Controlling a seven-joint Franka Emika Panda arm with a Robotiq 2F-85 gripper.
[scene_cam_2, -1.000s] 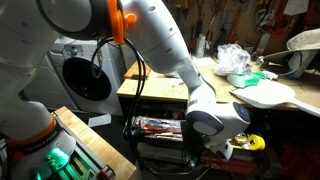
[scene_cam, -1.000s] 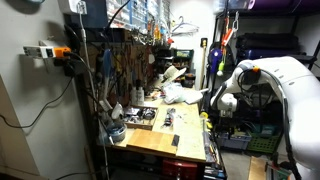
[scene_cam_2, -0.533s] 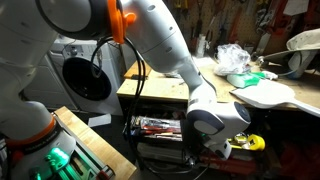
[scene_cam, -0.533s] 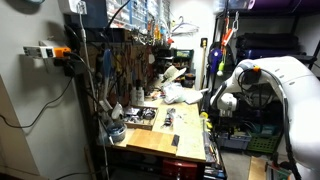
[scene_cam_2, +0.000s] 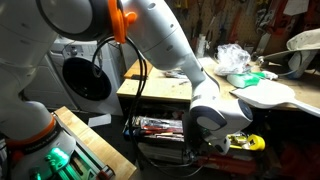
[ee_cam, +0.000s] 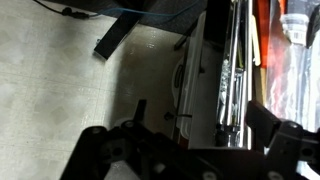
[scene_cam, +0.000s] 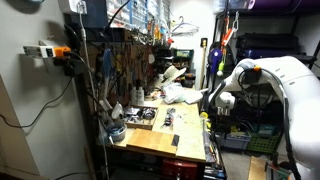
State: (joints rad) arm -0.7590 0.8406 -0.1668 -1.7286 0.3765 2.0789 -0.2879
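Observation:
My gripper [ee_cam: 200, 120] hangs low beside a wooden workbench [scene_cam_2: 160, 88], over an open drawer [ee_cam: 192, 75] that holds long metal tools [ee_cam: 230, 70]. Its two dark fingers stand apart, one on each side of the drawer's front edge, with nothing held between them. In an exterior view the gripper [scene_cam_2: 205, 148] is at the right end of the drawer of tools [scene_cam_2: 160, 128], below the benchtop. In an exterior view the gripper [scene_cam: 213, 112] is at the bench's far side edge.
The benchtop [scene_cam: 165, 140] carries small parts and trays, with a pegboard of tools [scene_cam: 130, 55] behind. A crumpled plastic bag [scene_cam_2: 233, 57] and a white object [scene_cam_2: 265, 92] lie on the bench. A yellow object [scene_cam_2: 247, 143] sits beside the drawer. The pale floor [ee_cam: 60, 90] lies below.
The wrist has shifted slightly to the right and up beside the drawer. The drawer and the things on the bench have not moved.

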